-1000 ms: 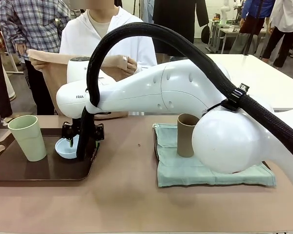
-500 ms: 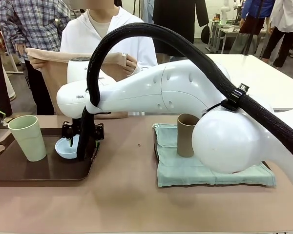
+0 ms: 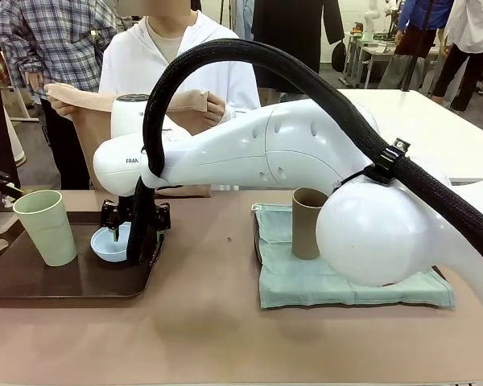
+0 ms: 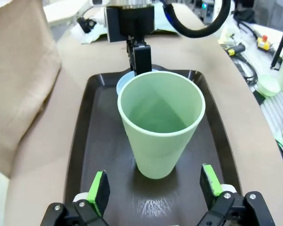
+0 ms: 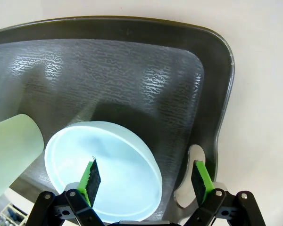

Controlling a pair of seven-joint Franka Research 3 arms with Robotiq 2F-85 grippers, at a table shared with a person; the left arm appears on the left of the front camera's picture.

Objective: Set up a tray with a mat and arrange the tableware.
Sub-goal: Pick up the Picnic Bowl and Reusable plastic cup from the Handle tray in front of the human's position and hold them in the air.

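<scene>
Light blue bowl (image 3: 109, 244) sits at the right end of dark tray (image 3: 64, 289) on the surface's (image 3: 209, 330) left, pale green cup (image 3: 47, 227) just left of it. Tan-brown cup (image 3: 308, 223) stands on teal cloth (image 3: 306, 289) at right. Right fingers (image 5: 90, 181) wide, one over the bowl's inside, the other outside its rim; left fingers (image 4: 99, 190) wide, up to the left of the green cup, not touching.
</scene>
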